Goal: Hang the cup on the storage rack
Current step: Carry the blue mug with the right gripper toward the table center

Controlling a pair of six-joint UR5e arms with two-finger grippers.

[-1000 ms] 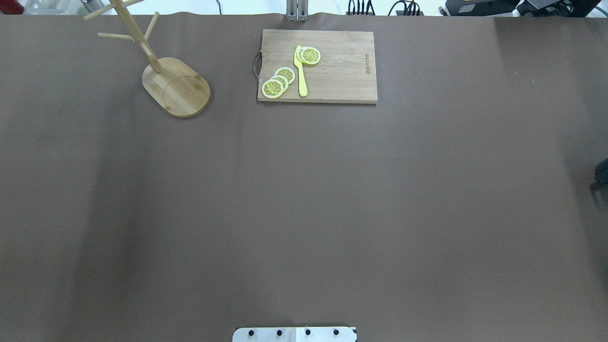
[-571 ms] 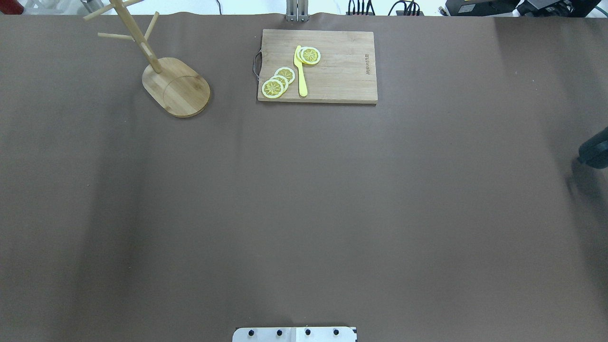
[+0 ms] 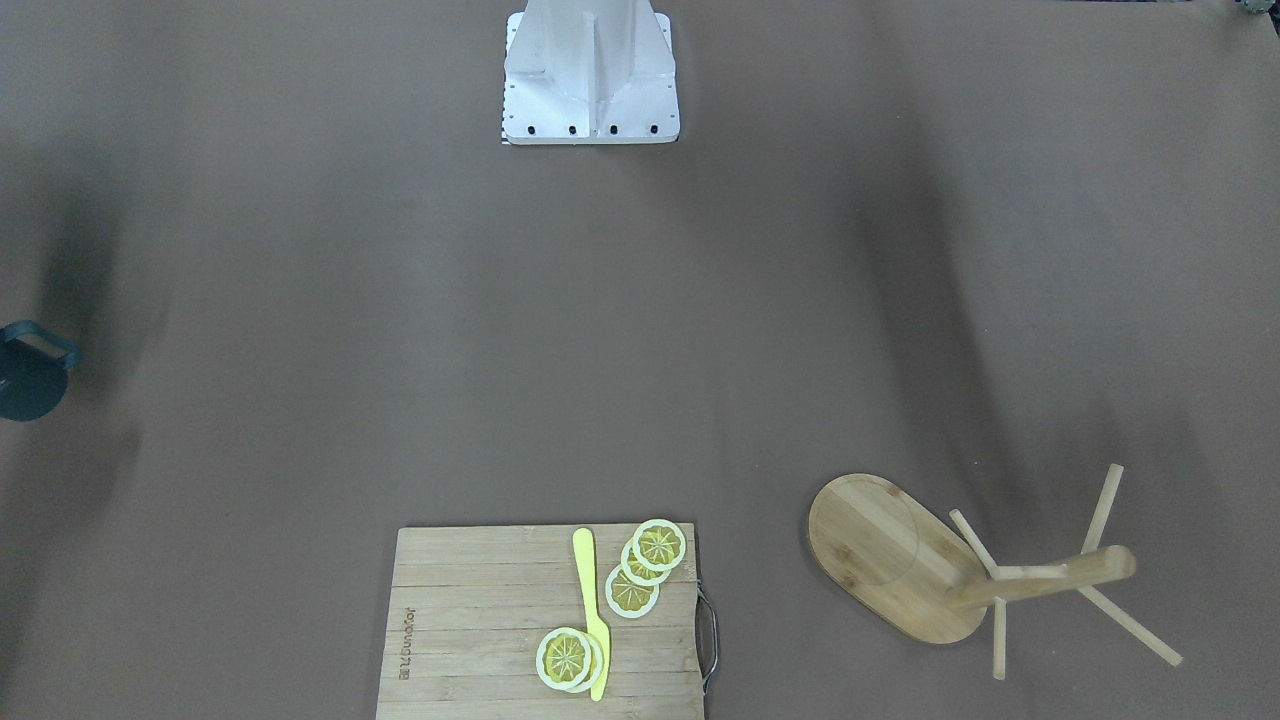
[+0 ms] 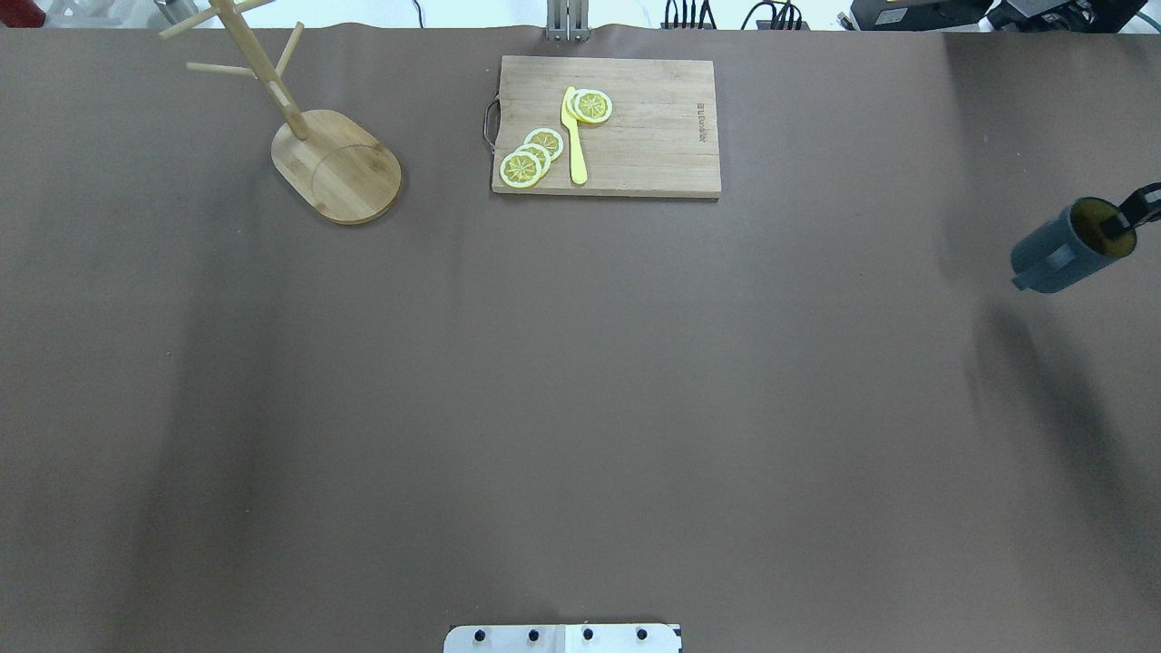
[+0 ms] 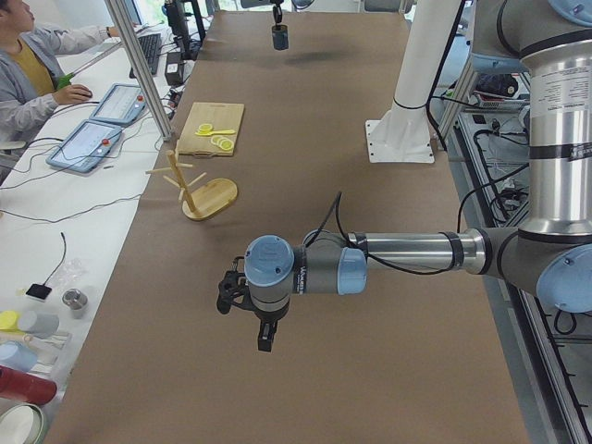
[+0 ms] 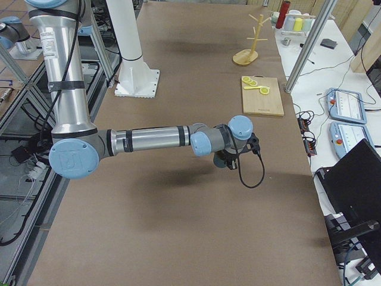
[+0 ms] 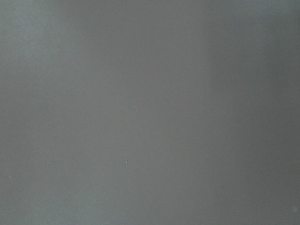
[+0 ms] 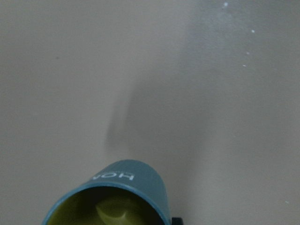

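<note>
The cup point(image 4: 1063, 251), dark blue-grey with a yellow inside, hangs tilted above the table at the right edge of the overhead view. My right gripper point(image 4: 1132, 212) is shut on its rim, with only one finger in view. The cup also shows at the left edge of the front view point(image 3: 30, 380) and in the right wrist view point(image 8: 123, 185), lettering up. The bamboo storage rack point(image 4: 337, 169) stands at the far left, with bare pegs; it also shows in the front view point(image 3: 890, 555). My left gripper point(image 5: 264, 326) hovers over bare table, and I cannot tell whether it is open or shut.
A wooden cutting board point(image 4: 653, 136) lies at the far middle with lemon slices point(image 4: 531, 159) and a yellow knife point(image 4: 574, 136) on it. The robot base plate point(image 4: 562, 638) sits at the near edge. Brown table lies between cup and rack.
The cup has come further into the overhead view from the right edge, moving left and away from the robot. The rack and board have not moved.
</note>
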